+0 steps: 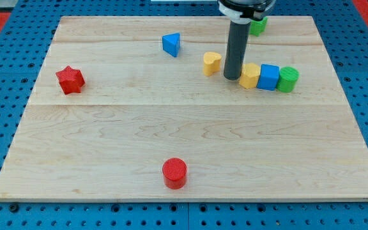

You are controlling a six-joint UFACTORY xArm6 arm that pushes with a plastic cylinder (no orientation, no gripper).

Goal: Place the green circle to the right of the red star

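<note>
The green circle (288,78) stands at the view's right, at the right end of a tight row with a blue cube (269,76) and a yellow block (250,75). The red star (69,79) lies far off at the view's left. My tip (232,77) rests on the board just left of the yellow block, between it and a yellow heart (212,63). The tip is about two blocks' width left of the green circle.
A blue triangle (171,44) sits at the view's top centre. A red cylinder (174,172) stands near the view's bottom edge. Another green block (258,25) shows at the top, partly hidden behind the rod. The wooden board (107,128) ends on all sides on a blue pegboard.
</note>
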